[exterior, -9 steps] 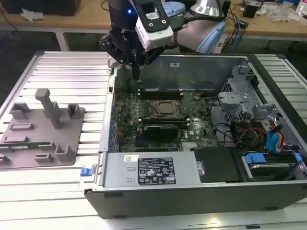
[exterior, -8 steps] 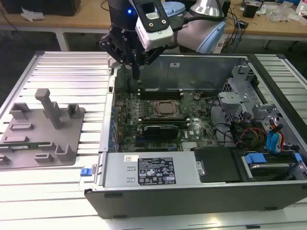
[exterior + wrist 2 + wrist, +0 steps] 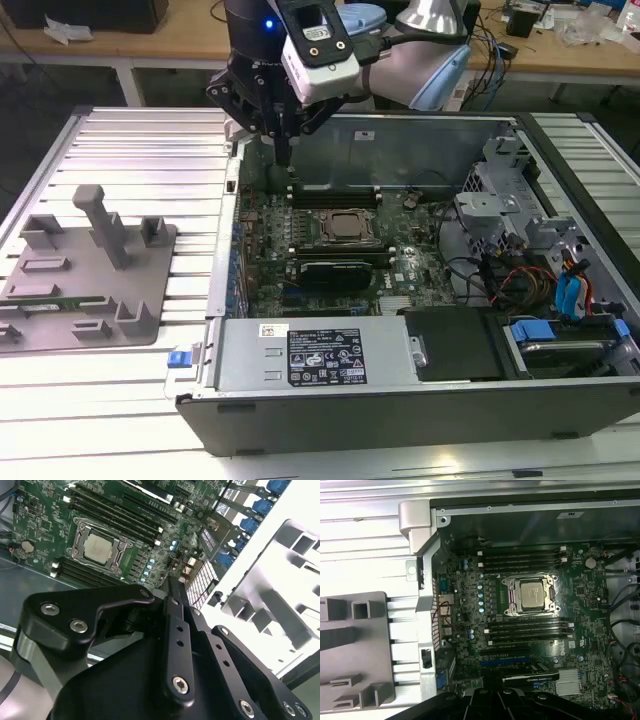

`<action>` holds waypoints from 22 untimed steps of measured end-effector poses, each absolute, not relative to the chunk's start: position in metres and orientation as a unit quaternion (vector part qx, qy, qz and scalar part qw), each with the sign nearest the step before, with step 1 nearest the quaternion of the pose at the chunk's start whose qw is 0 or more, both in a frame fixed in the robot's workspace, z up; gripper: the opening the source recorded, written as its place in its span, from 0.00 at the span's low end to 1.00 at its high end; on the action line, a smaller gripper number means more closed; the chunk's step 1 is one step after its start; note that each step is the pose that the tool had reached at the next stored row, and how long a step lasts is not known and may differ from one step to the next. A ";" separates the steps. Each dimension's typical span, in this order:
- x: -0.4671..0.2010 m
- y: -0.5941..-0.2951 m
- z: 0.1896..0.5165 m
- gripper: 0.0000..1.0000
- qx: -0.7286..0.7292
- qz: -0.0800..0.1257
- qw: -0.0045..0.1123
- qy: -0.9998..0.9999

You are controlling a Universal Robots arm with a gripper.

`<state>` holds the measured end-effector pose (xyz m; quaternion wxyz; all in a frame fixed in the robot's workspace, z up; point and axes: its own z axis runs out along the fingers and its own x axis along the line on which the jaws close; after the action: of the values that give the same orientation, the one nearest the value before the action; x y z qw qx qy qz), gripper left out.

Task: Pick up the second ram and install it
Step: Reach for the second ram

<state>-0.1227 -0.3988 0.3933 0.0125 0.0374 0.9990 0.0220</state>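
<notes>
The second ram is a thin green stick lying flat in the grey moulded tray, at the exterior view's left. My gripper hangs well away from it, over the far left corner of the open computer case, high above the motherboard. Its black fingers are pressed together and point down, and I see nothing between them. Long black memory slots run on both sides of the processor socket in both wrist views.
The case's metal walls ring the motherboard. A drive cage and cables fill the case at the exterior view's right. Upright posts rise from the tray. The ribbed metal table lies between tray and case.
</notes>
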 end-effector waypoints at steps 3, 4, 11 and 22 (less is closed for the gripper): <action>-0.126 -0.399 0.393 0.08 0.037 0.022 0.012 0.999; -0.129 -0.399 0.393 0.08 0.037 0.022 0.012 0.999; -0.140 -0.399 0.393 0.08 0.037 0.018 0.013 0.999; -0.175 -0.398 0.393 0.08 0.037 0.017 0.013 0.999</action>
<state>-0.1751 -0.3984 0.3930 0.0127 0.0372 0.9991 0.0165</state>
